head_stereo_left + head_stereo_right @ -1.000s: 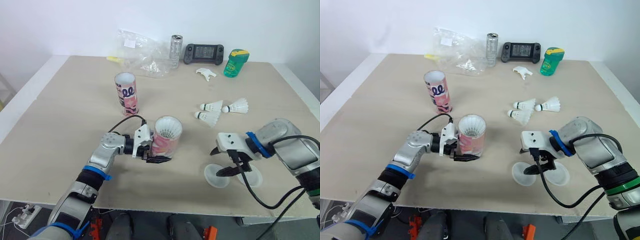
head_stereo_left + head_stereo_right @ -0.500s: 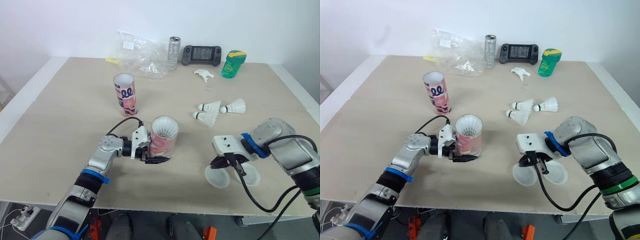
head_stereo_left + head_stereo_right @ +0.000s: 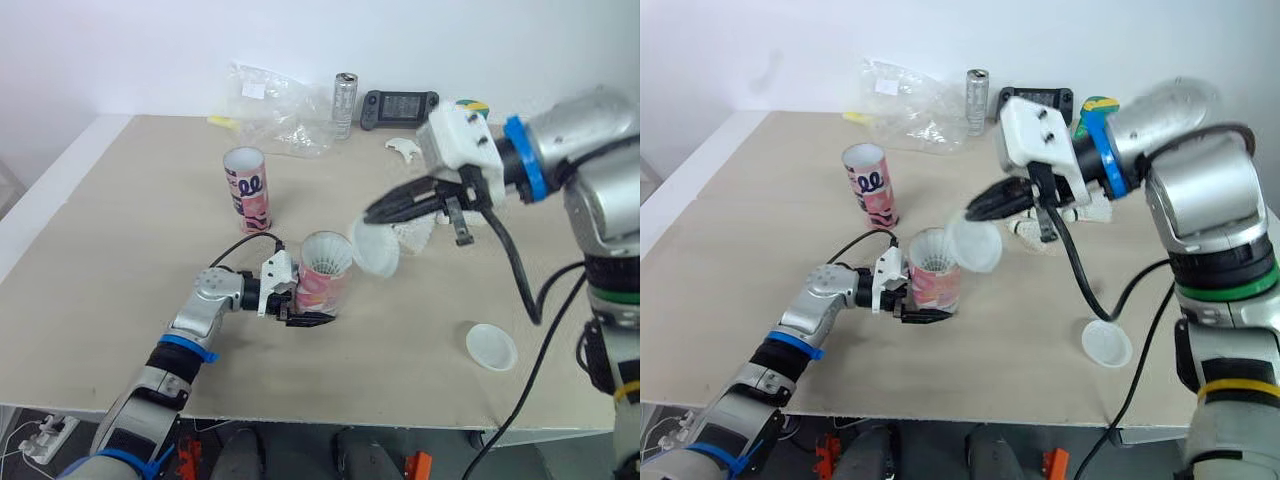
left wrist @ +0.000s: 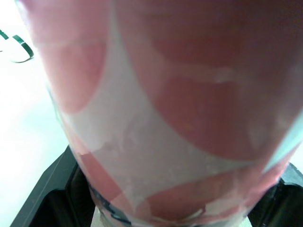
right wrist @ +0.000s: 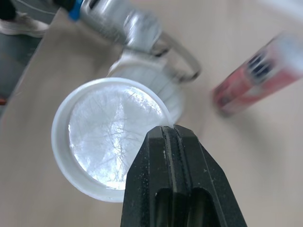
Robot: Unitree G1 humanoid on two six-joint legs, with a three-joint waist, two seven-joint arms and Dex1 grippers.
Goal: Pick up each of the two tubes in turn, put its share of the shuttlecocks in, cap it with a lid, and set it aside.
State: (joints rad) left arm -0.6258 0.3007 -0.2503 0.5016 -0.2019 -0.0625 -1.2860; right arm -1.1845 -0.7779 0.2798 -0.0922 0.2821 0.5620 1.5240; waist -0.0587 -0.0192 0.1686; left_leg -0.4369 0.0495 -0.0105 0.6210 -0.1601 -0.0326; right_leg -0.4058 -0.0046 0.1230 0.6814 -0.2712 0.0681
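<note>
From the head camera: the left jaws are closed round the lower part of a pink tube (image 3: 325, 285) that stands on the desk (image 3: 130, 230), with white feathers showing in its open mouth, so its share of shuttlecocks looks to be in. The right jaws pinch the rim of a clear lid (image 3: 375, 247), held in the air just beside and slightly above that mouth. The lid is not yet on, and capping appears to be the step in hand.

The rest of the task is undone. The second tube (image 3: 248, 188) stands uncapped well beyond the left jaws, a spare lid (image 3: 491, 346) lies on the desk below the right jaws, and loose shuttlecocks (image 3: 1025, 228) lie behind the right arm.

Left wrist view: the pink tube (image 4: 165, 109) sits tight between the black fingers.

Right wrist view: the jaws are shut on the lid's rim (image 5: 111, 142), with the tube's mouth just past the lid.
</note>
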